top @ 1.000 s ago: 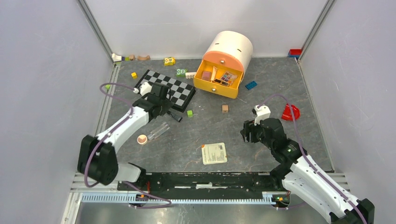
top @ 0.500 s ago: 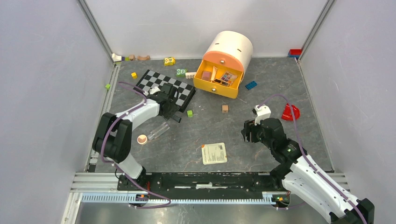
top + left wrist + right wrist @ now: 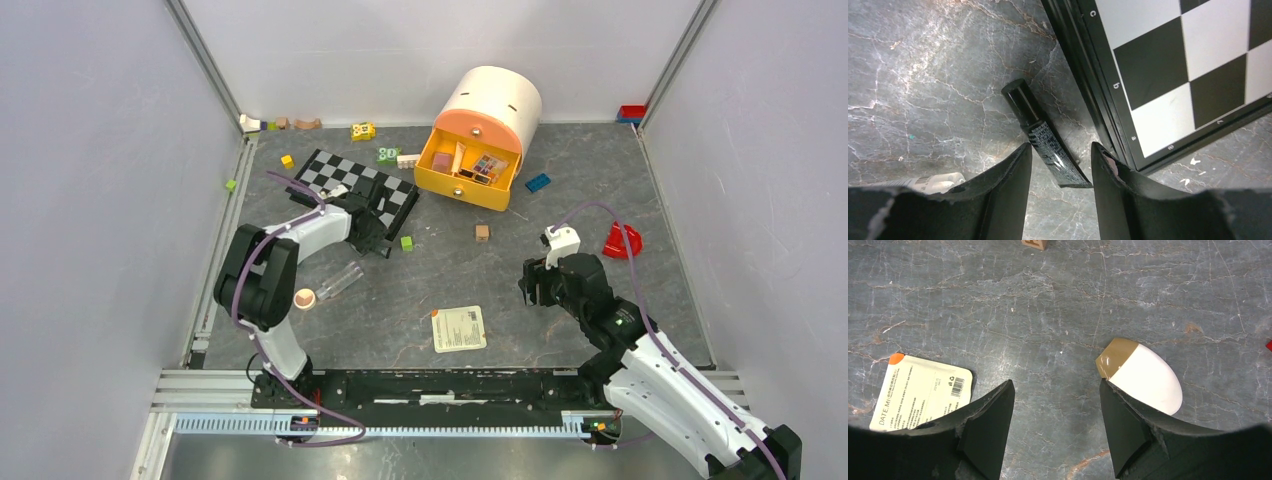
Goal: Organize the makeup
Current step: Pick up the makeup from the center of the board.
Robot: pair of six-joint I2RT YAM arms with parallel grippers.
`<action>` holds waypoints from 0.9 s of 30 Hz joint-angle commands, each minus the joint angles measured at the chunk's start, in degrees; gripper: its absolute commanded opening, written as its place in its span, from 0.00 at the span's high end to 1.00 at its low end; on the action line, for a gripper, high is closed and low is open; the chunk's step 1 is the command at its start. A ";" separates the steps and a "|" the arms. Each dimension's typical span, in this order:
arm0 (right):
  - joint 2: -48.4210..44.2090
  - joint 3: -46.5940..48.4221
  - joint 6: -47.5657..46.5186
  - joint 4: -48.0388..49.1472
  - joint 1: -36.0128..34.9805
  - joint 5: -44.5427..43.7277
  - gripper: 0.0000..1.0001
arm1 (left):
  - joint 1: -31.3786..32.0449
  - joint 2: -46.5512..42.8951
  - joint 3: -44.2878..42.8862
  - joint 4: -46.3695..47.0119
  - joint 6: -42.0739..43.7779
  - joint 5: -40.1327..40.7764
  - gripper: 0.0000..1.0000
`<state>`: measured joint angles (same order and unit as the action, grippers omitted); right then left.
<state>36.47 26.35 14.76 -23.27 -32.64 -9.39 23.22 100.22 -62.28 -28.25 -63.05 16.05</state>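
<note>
The counter (image 3: 560, 200) carries everything. The board (image 3: 1178, 75) lies just right of the left tool (image 3: 1060, 152), its black rim close beside one finger. The sachet (image 3: 923, 392) lies left of the right tool (image 3: 1056, 387), partly hidden by a finger. The sponge (image 3: 1148, 377) sits just ahead and right of that tool, outside the gap. The black tube (image 3: 1043, 137) lies flat, its crimped end between the left tool's fingers and its cap ahead. Both tools stand apart, gripping nothing.
</note>
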 commanded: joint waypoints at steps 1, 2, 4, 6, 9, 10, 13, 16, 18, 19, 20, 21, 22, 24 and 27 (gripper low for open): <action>-0.04 -0.33 -0.70 0.29 -0.20 -1.66 0.30 | 0.06 2.19 -2.07 -1.12 2.68 1.27 0.46; -0.16 -0.33 -0.69 0.28 -0.16 -1.65 0.30 | 0.02 2.30 -1.91 -1.19 2.71 1.33 0.47; -0.34 -0.29 -0.70 0.19 -0.19 -1.78 0.30 | 0.00 2.35 -1.22 -1.19 2.58 1.49 0.47; -0.43 -0.42 -0.66 0.23 -0.15 -1.87 0.30 | -0.01 2.51 -0.53 -1.12 2.58 1.55 0.49; -0.43 -0.46 -0.75 0.21 -0.22 -1.93 0.30 | 0.01 3.01 -0.06 -1.11 2.80 1.62 0.54; -0.38 -0.42 -0.77 0.17 -0.18 -1.91 0.30 | -0.02 3.04 0.06 -1.11 2.84 1.68 0.57; -0.50 -0.41 -0.70 0.15 -0.18 -1.93 0.30 | 0.04 2.77 0.60 -0.95 3.06 1.81 0.65; -0.60 -0.42 -0.67 0.07 -0.21 -2.00 0.30 | 0.05 1.72 1.54 -0.84 3.40 2.14 0.69; -0.70 -0.29 -0.64 -0.08 -0.22 -2.11 0.30 | 0.02 -0.19 2.29 -1.13 3.93 2.70 0.71; -0.70 -0.31 -0.67 -0.13 -0.22 -2.19 0.30 | 0.04 -1.37 2.70 -1.46 4.13 3.17 0.72; -0.69 -0.33 -0.61 -0.11 -0.21 -2.14 0.30 | 0.00 -2.89 3.22 -1.81 4.31 3.71 0.72; -0.68 -0.33 -0.58 -0.03 -0.16 -2.17 0.30 | 0.01 -4.60 3.88 -2.33 4.46 4.33 0.72; -0.65 -0.33 -0.49 0.13 -0.22 -2.07 0.30 | 0.08 -6.64 4.40 -2.73 4.59 5.01 0.73; -0.43 -0.31 -0.50 0.39 -0.22 -1.75 0.30 | 0.13 -10.58 5.63 -3.12 4.89 5.64 0.74; 0.16 -0.25 -0.30 1.17 -0.22 -1.14 0.30 | 0.09 -15.81 6.56 -3.90 5.21 5.57 0.76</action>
<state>36.45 26.33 14.68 -23.68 -32.64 -10.57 23.22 92.42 -56.16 -30.94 -60.25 18.57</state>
